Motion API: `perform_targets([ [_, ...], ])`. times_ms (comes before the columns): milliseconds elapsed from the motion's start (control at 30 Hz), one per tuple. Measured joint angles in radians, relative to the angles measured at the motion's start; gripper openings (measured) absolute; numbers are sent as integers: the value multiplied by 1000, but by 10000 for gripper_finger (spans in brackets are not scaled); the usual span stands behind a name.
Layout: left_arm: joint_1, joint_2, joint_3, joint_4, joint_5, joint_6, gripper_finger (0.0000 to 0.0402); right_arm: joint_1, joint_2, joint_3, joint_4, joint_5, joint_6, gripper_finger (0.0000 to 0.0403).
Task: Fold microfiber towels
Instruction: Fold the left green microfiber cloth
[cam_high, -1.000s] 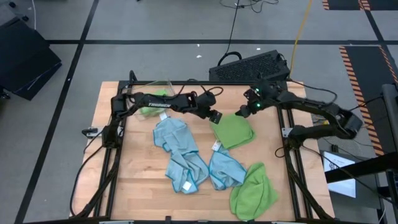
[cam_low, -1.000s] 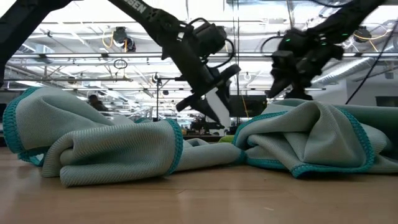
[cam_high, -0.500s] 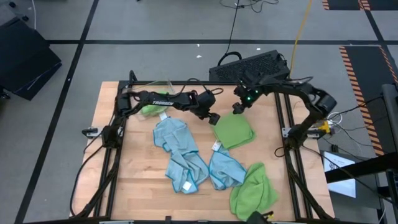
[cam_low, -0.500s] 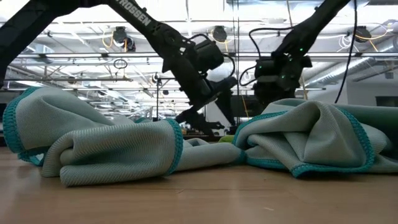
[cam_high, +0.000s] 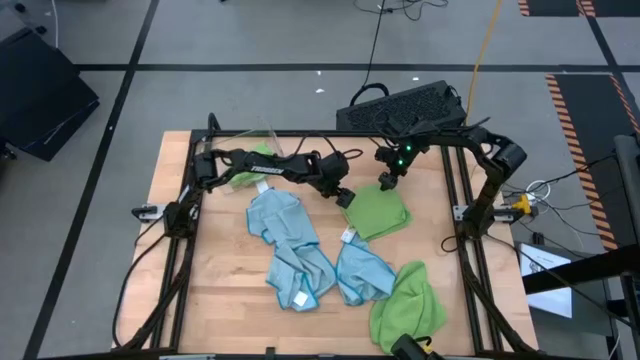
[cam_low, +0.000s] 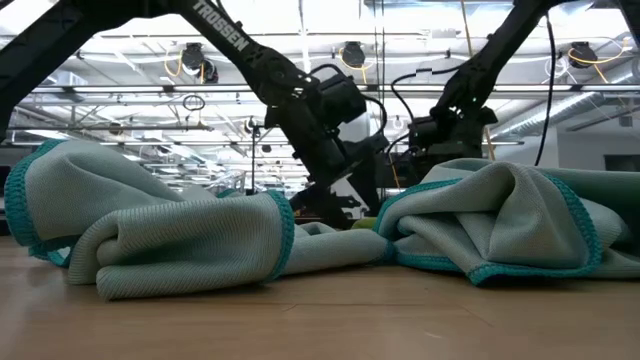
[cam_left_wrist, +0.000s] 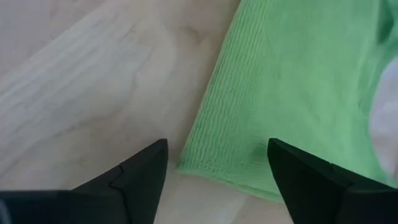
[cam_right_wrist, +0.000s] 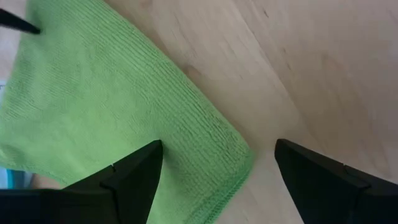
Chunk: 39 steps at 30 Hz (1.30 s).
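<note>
Both your grippers dropped lower onto the folded green towel (cam_high: 377, 212) at the table's (cam_high: 225, 300) back: left gripper (cam_high: 345, 197) and right gripper (cam_high: 387, 180) each straddled a corner, jaws open (nothing held). You'd want to pinch both layers.

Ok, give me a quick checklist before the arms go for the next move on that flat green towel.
1. Left gripper at the flat green towel, its corner between the fingers in the wrist view: ok.
2. Left fingers open: ok.
3. Right gripper at the towel's far corner: ok.
4. Right fingers open: ok.
5. Towel lies flat on the table: ok, but its near edge touches a blue towel.
6. Whether the fingers touch the table: cannot tell.
</note>
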Motion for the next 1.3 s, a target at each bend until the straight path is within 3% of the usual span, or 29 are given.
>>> perform_targets([
  [233,-21,9,1,5,-17,112,185,-1,5,-1,14,-13,-13,252],
  [467,-55,15,-2,42,3,232,75,5,10,-10,58,-72,-14,175],
  [600,-76,15,-3,30,-38,262,14,5,10,-35,125,-135,-3,120],
  [800,-80,13,-1,13,-71,252,10,8,9,-64,120,-135,-33,13],
  [1100,-78,-96,-3,5,-138,236,6,6,-123,-66,93,-126,-46,5],
  [1300,-80,-196,-3,13,-320,268,8,5,-285,-66,206,-123,24,3],
])
